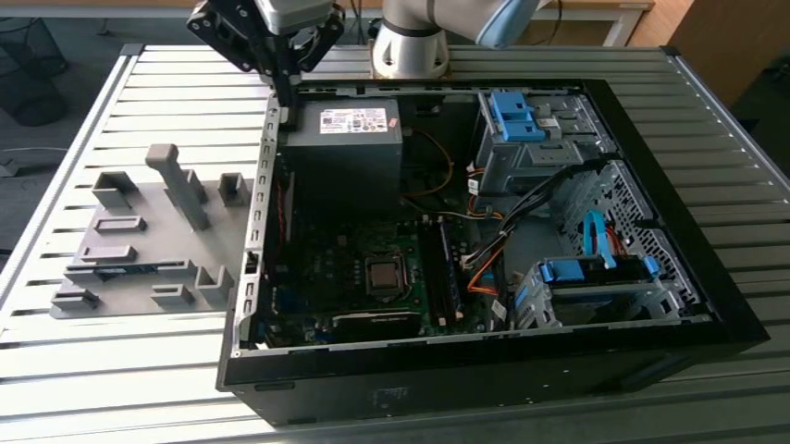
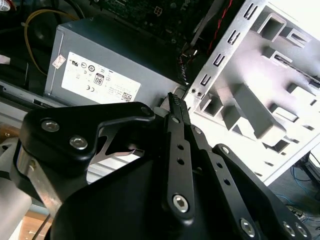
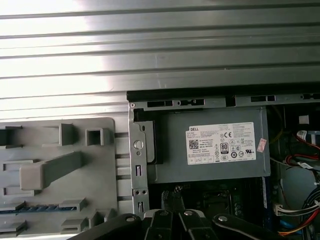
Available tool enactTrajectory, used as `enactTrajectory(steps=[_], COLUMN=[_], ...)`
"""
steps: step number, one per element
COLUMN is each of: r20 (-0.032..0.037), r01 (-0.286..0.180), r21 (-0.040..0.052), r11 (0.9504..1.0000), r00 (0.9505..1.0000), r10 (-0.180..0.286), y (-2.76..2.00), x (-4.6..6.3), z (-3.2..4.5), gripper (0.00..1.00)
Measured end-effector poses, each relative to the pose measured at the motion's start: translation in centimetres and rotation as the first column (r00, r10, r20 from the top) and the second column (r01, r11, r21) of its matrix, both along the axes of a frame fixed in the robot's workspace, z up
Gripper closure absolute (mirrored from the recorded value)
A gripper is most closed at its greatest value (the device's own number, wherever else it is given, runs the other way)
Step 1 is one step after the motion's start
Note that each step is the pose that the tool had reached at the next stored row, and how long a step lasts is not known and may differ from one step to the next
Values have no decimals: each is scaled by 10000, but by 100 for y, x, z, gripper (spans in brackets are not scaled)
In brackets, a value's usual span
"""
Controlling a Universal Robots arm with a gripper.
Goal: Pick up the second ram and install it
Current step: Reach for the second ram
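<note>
Exterior view: slatted tabletop carries an open computer case, with the power supply in the corner just below the gripper. A grey holder sits beside the case, on the far side of the case wall from the power supply. The gripper hangs over that wall, fingers pressed together with nothing between them. The second ram, a thin blue stick, lies in a holder slot well apart from the gripper; the first wrist view shows it too. Step looks like the reach. Good practice: clear the wall, spread the fingers before descending, pinch mid-length across the flat faces, lift straight so it doesn't jam.
</note>
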State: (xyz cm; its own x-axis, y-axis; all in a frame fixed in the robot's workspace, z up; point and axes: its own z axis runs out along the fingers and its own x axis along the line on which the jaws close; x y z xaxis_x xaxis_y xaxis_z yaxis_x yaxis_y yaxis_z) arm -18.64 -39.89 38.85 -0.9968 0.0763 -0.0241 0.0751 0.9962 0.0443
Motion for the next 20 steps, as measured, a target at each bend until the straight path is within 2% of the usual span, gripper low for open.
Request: enactTrajectory(steps=[4, 13, 20], r20=[0, 0, 0], r01=[0, 0, -1], r21=[0, 0, -1], r11=[10000, 10000, 10000], r00=[10000, 10000, 10000], r10=[0, 0, 1], y=[0, 0, -39], x=[-49, -55, -94], z=[-2, -2, -4], gripper=[88, 88, 88])
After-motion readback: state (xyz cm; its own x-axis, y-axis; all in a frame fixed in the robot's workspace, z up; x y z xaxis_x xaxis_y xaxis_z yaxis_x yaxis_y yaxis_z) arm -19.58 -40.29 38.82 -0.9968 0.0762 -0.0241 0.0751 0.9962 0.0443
